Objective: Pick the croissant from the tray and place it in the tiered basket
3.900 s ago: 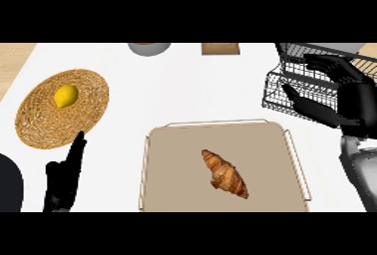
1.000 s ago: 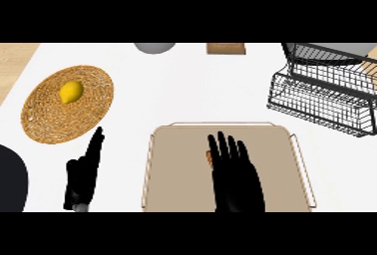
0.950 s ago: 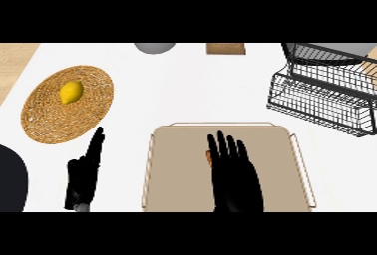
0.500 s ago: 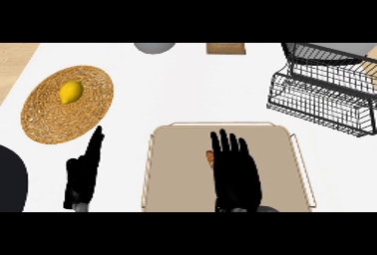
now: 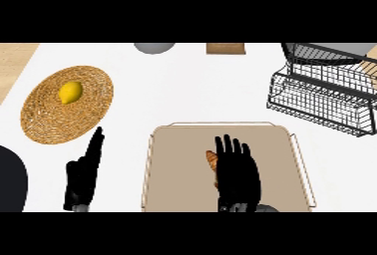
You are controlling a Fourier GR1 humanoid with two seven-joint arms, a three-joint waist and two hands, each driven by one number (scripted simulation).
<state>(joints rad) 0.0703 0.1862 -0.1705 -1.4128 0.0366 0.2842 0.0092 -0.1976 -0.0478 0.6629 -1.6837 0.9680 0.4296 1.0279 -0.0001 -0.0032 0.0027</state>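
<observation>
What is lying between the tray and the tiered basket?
Nothing: in the head view, only bare white counter separates the tray from the tiered basket.

— What's the setting?
— A white counter fills nearly the whole view, evenly lit.
— Anything past it?
— A pale wood strip along the far left edge. At the back, a grey round thing and a small brown block, both cut off.
</observation>
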